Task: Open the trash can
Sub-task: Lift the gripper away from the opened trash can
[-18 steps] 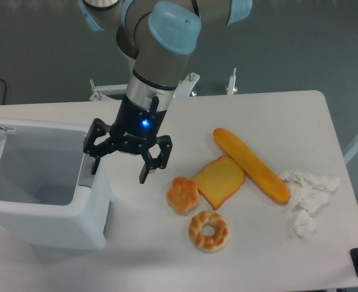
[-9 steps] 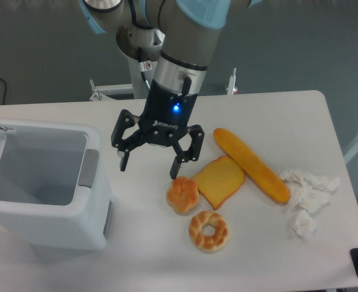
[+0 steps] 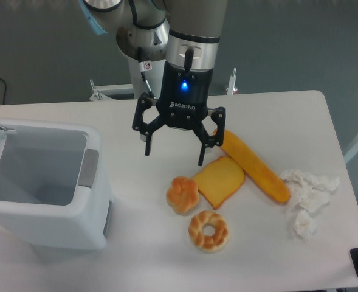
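The white trash can [image 3: 51, 216] stands at the table's left with its lid swung up at the far left edge and its inside showing. Its grey push button [image 3: 89, 168] sits on the right rim. My gripper [image 3: 175, 154] hangs open above the table, well to the right of the can, with nothing between its fingers. It hovers high above the toast slice.
Right of the can lie a small flower-shaped bun [image 3: 183, 194], a toast slice [image 3: 219, 180], a ring-shaped pastry [image 3: 208, 230] and a long baguette [image 3: 251, 164]. Crumpled white tissues [image 3: 305, 194] rest near the right edge of the white table [image 3: 136, 255].
The gripper has moved right and up, away from the trash can's button, and now hangs over the bread. The can's lid stays up.
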Robot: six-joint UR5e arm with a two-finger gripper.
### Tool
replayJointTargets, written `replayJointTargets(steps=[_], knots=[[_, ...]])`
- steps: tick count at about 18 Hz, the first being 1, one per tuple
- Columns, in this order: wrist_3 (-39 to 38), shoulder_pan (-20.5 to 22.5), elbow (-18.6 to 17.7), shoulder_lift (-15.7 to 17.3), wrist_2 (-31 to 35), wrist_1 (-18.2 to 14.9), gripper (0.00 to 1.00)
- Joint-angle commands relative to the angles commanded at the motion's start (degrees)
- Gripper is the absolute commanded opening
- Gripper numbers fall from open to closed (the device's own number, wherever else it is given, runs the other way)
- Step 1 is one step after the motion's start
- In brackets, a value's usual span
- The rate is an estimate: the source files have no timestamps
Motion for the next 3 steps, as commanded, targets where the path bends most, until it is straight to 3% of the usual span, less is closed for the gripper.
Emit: replayJointTargets(steps=[3], knots=[[1.14,-0.09,-0.61,0.18,1.33,0.09,1.0]])
